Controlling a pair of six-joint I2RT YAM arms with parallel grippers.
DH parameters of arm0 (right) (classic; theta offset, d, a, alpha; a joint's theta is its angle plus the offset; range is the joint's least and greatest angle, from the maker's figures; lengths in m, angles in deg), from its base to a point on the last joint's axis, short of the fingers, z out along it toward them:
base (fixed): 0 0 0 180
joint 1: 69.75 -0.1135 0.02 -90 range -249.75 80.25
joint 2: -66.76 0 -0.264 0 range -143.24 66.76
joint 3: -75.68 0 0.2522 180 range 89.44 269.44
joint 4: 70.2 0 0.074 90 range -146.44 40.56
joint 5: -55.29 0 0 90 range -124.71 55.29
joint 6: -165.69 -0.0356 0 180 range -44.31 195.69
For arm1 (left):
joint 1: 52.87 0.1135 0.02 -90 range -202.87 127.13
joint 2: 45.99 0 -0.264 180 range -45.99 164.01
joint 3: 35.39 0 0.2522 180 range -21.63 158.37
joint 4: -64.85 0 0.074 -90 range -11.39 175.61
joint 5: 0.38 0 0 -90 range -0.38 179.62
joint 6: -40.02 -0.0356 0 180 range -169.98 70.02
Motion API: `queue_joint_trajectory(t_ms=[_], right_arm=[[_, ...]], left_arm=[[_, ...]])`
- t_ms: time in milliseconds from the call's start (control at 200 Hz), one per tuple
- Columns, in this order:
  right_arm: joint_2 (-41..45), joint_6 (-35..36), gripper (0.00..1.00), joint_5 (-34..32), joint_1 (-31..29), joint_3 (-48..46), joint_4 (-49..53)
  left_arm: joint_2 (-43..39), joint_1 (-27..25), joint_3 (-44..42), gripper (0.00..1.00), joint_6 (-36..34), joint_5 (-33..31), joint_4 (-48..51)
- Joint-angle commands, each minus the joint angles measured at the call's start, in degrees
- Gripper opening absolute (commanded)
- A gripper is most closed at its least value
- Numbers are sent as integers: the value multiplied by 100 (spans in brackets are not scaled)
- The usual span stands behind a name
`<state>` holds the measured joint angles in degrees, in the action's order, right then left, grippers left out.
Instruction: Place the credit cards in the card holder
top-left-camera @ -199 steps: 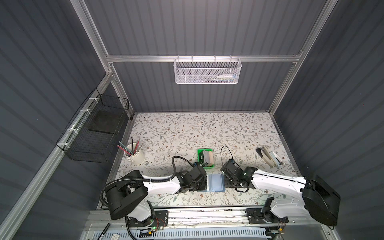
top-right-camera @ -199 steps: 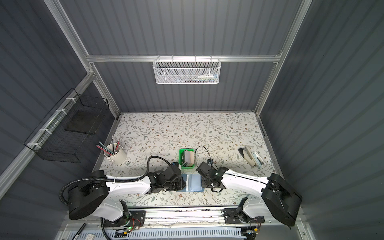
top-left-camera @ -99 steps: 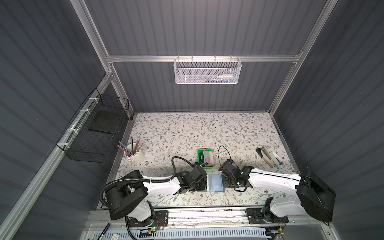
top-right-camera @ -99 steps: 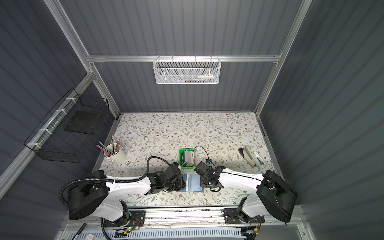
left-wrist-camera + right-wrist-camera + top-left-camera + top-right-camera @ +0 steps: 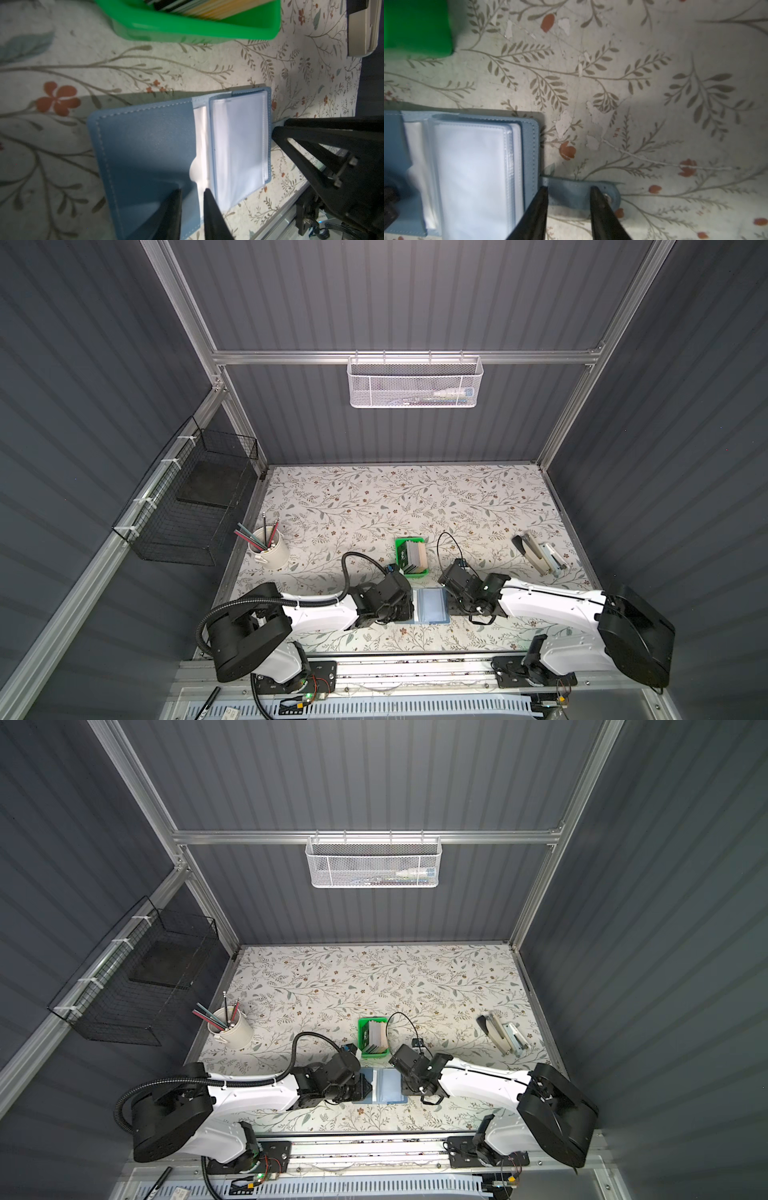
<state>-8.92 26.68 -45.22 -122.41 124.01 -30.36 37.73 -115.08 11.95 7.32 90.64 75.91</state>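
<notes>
Open card holder (image 5: 145,149) on floral table (image 5: 87,62), left gripper (image 5: 192,192) jaws (narrowly apart) over it, green tray (image 5: 207,32) nearby

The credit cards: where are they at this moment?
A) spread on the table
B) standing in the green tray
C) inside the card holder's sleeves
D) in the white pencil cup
B: the credit cards stand bunched in the green tray, beside the open card holder, whose visible sleeves look empty.
</notes>
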Motion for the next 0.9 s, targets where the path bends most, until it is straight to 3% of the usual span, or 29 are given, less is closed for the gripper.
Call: queue_joint_trajectory(t_ms=[0,896], right_arm=[[228,-26,35,-57,-25,-106,-57],[816,-196,36,-18,-31,-409,-293]], left_arm=[[-50,12,60,22,-254,-22,-16],[-36,104,210,24,-321,142,-27]])
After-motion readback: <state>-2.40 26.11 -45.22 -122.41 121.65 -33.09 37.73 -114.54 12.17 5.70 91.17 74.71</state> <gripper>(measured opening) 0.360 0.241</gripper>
